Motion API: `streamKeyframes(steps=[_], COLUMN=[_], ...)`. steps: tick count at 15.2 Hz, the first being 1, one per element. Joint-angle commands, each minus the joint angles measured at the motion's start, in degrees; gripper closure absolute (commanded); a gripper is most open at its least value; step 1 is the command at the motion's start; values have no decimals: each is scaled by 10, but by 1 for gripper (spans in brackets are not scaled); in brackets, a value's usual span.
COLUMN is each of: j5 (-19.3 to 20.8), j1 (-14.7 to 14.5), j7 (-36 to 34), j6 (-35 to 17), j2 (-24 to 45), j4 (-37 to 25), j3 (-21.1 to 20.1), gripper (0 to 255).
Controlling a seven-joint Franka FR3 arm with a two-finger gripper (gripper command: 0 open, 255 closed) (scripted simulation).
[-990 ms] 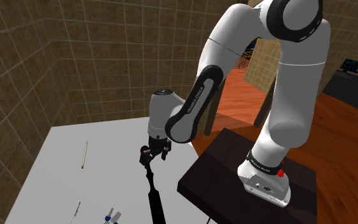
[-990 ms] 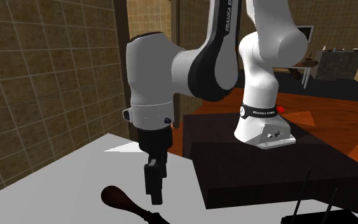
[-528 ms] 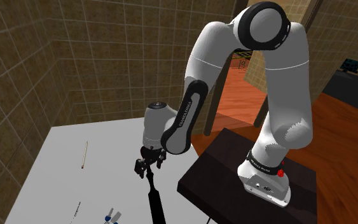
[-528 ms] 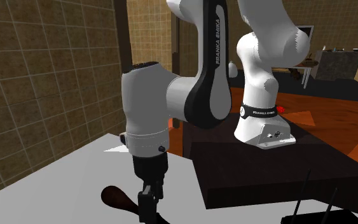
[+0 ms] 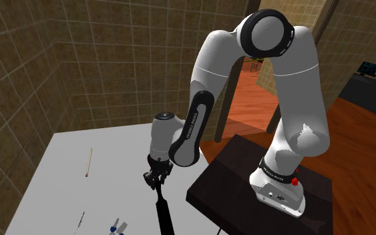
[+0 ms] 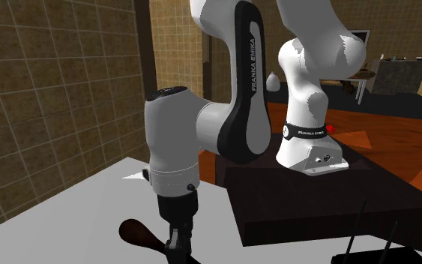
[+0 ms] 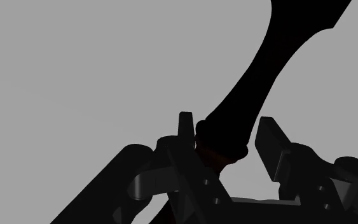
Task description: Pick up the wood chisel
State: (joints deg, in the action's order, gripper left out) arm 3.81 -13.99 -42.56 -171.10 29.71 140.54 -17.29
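The wood chisel [image 5: 163,212] is a long dark tool lying on the grey table [image 5: 66,187], near the edge beside the stand. In the second exterior view its rounded dark-brown handle end [image 6: 136,232] sticks out past the hand. My gripper [image 5: 156,181] points straight down onto it, low over the table [image 6: 89,217]. In the wrist view the fingers [image 7: 185,130] stand on either side of the chisel [image 7: 279,57] at its collar, and the gripper [image 7: 227,137] is still open there. The gripper [image 6: 176,244] reaches the picture's lower edge.
A thin pale stick [image 5: 89,162] lies further out on the table, and a thin dark rod [image 5: 80,221] and a small blue-and-white item [image 5: 117,228] lie near the front edge. The dark stand [image 5: 246,180] borders the table. Tiled walls close the back and left.
The arm has come down onto the chisel and the fingers, still open, are now around its collar. The chisel has not visibly moved.
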Motion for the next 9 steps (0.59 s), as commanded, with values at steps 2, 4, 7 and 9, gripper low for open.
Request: streamKeyframes(steps=[2,4,7,9], j5=[0,0,0,-5], j1=[0,0,-2,7], j7=[0,0,-1,1], j6=[0,0,-1,11], j2=[0,0,1,-17], j4=[0,0,-1,5], j3=[0,0,1,-9], gripper=[255,255,255,255])
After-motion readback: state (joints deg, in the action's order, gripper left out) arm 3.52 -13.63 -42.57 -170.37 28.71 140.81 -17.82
